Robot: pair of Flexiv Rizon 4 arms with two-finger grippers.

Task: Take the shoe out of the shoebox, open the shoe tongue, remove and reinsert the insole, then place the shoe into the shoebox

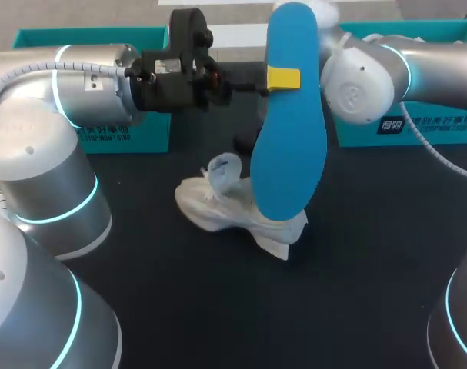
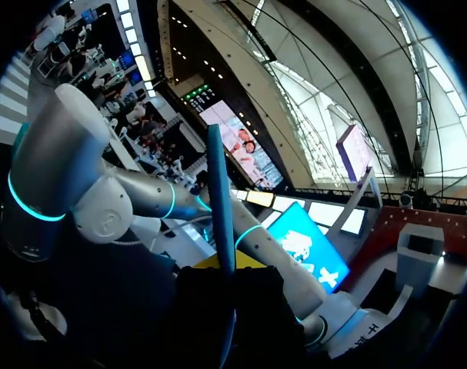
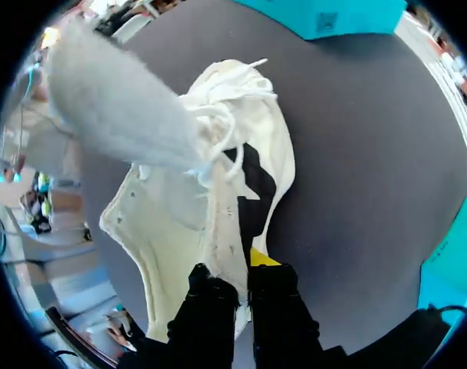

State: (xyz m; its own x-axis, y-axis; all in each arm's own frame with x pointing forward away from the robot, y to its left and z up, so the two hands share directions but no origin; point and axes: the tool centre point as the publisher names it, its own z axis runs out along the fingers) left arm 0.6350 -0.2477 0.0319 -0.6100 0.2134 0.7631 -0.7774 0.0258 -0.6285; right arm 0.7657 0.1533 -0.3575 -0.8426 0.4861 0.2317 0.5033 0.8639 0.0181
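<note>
My left gripper (image 1: 282, 79) holds a blue insole (image 1: 291, 154) upright above the table, shut on its upper part. In the left wrist view the insole (image 2: 218, 192) shows edge-on between the left gripper's (image 2: 225, 265) fingers. Below it, a white shoe (image 1: 218, 206) lies on the dark table. The right arm comes in from the right, and the insole hides its gripper in the head view. In the right wrist view the right gripper (image 3: 245, 265) is shut on the upper edge of the shoe (image 3: 179, 223), beside the opening. A blurred grey shape (image 3: 118, 108) crosses over the laces.
A teal box (image 1: 102, 134) stands at the back left and a second teal box (image 1: 418, 131) at the back right. Dark table surface (image 1: 371, 254) spreads around the shoe. My arms' large silver links fill the near left and right corners.
</note>
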